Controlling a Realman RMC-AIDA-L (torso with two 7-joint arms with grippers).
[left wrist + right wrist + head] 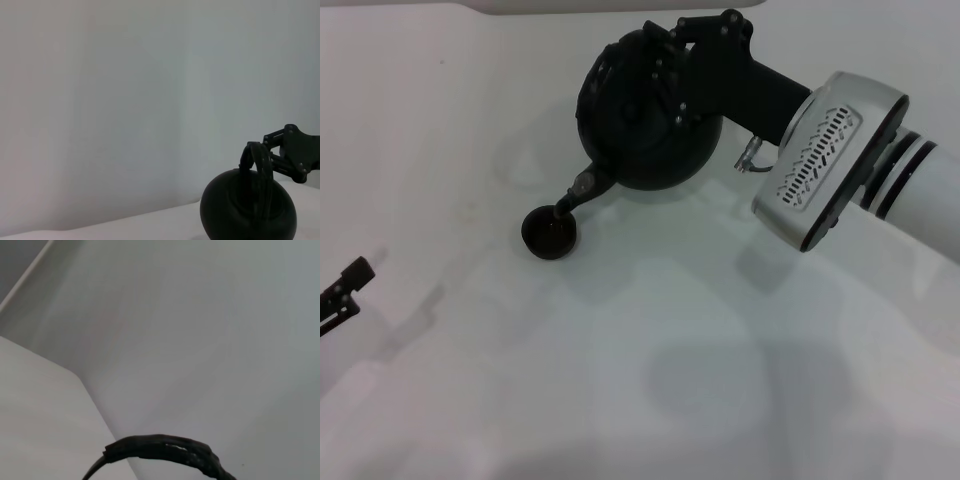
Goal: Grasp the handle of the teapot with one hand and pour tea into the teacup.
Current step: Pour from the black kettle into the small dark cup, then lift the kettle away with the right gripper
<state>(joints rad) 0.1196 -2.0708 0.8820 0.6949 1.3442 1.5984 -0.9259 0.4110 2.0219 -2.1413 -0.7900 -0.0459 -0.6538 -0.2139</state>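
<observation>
Worktop [650, 380]: plain white surface. Cup [549, 233] stands directly on it, left of centre. Whether the tilted teapot [650, 110] touches it: cannot tell.

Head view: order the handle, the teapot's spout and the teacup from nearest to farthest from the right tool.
1. The handle: at the right tool, over the teapot.
2. The spout: on the pot's lower left, tipped over the cup.
3. The teacup: on the table, left of the pot.
</observation>
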